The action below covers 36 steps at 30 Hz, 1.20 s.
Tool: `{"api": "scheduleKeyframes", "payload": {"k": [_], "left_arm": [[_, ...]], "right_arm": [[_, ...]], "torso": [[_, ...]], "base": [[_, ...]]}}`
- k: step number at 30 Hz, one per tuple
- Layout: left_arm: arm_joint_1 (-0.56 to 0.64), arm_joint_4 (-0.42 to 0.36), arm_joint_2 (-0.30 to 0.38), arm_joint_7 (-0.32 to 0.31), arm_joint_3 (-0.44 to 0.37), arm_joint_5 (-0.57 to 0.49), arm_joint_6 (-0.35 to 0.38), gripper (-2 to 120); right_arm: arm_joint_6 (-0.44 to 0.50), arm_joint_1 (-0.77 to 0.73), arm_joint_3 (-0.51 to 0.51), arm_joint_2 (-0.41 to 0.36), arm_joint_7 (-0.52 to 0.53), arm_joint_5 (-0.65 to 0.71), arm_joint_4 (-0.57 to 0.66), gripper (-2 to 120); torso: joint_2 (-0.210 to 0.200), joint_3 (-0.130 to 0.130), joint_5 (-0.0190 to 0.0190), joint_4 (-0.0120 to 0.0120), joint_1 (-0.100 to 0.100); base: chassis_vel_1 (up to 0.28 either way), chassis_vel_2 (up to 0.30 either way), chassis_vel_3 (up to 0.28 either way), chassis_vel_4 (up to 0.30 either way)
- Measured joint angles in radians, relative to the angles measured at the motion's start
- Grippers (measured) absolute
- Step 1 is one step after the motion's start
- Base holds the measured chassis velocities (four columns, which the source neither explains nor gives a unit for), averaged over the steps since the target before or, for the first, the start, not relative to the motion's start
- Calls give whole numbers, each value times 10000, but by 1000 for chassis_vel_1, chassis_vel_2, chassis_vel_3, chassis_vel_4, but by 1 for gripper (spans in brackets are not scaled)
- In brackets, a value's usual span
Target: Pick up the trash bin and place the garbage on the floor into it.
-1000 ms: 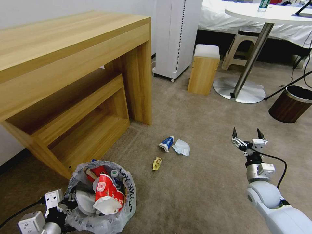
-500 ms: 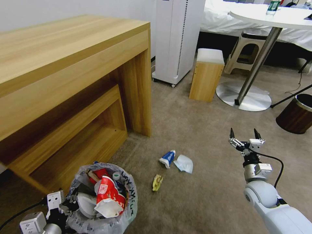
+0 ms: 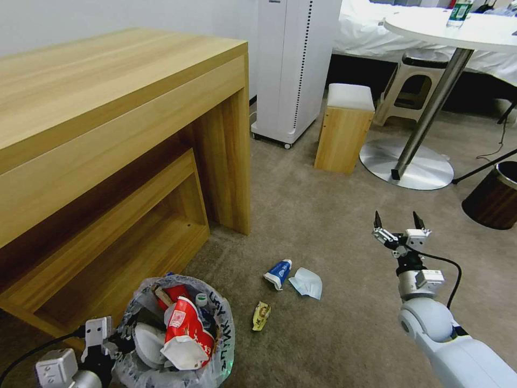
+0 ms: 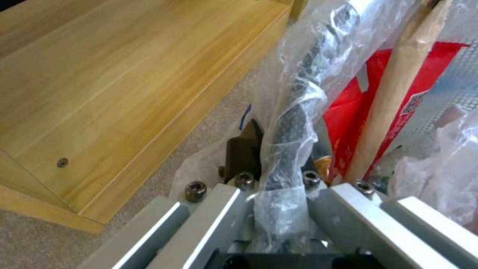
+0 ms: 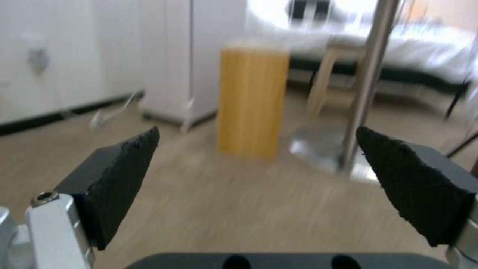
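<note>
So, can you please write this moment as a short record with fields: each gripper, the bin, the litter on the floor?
left gripper: low at the robot's left, shut on the rim of the trash bin
right gripper: open, held above the floor, holding nothing
bin contents: red wrapper, white pieces, a wooden stick
litter on floor: blue-white wrapper, white tissue, yellow wrapper, all between the two arms
nearby: wooden desk beside the bin
</note>
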Motion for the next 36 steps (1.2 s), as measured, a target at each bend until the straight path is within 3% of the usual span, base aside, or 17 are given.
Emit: {"api": "scheduleKeyframes", "payload": {"k": [4, 7, 8, 9, 11, 16, 18, 22, 26, 29, 31, 34, 36], "left_arm": [[-49, 53, -25, -7, 54, 5, -11, 0], [-119, 170, -125, -9, 155, 74, -105, 0], [-119, 170, -125, -9, 155, 74, -105, 0], [-136, 207, -159, -4, 179, 95, -156, 0], [-144, 241, -194, -4, 195, 123, -197, 0], [-181, 349, -287, -4, 227, 177, -247, 0], [-205, 446, -378, -16, 247, 227, -288, 0], [-229, 600, -519, -23, 265, 333, -357, 0], [-255, 696, -587, -23, 288, 374, -401, 0], [-313, 846, -694, -23, 316, 441, -489, 0], [-319, 878, -722, -23, 322, 461, -513, 0], [-325, 942, -777, -23, 339, 503, -551, 0], [-348, 992, -843, -23, 361, 528, -576, 0]], "right_arm": [[-863, 53, -417, -146, 345, 1070, 430, 100], [-2334, 777, -1534, -323, 983, 3186, 925, 100], [-2334, 777, -1534, -323, 983, 3186, 925, 100], [-3085, 1120, -1968, -350, 1252, 3786, 1013, 100], [-3523, 1538, -2540, -341, 1400, 4067, 956, 100], [-3792, 2270, -3817, -185, 1270, 4549, 869, 100], [-3384, 2575, -4517, -88, 998, 4736, 855, 100], [-3478, 2770, -5336, 22, 906, 4813, 758, 98], [-4272, 2746, -5484, 38, 1351, 5353, 968, 97], [-6148, 2693, -5398, 82, 2100, 6005, 1163, 89], [-6523, 2687, -5331, 103, 2167, 6108, 1177, 88], [-7093, 2700, -5243, 180, 2181, 6385, 1161, 89], [-7302, 2845, -5283, 410, 2129, 6531, 903, 99]], "torso": [[1, -1, -5, -2, -1], [0, 0, -4, 2, 0], [0, 0, -4, 2, 0], [0, 0, -4, 3, -1], [0, 0, 0, 2, 0], [0, 1, 3, 2, 0], [0, 0, -5, 2, 0], [0, 1, 1, 2, 0], [0, 1, -2, 0, 0], [0, 0, -1, 0, 0], [0, 0, -1, 0, 0], [1, 0, -3, 0, 0], [1, 0, -3, 0, 0]], "base": [[0, 0, 0, 0], [0, 0, 0, 0], [0, 0, 0, 0], [0, 0, 0, 0], [0, 0, 0, 0], [0, 0, 0, 0], [0, 0, 0, 0], [0, 0, 0, 0], [0, 0, 0, 0], [0, 0, 0, 0], [0, 0, 0, 0], [0, 0, 0, 0], [0, 0, 0, 0]]}}
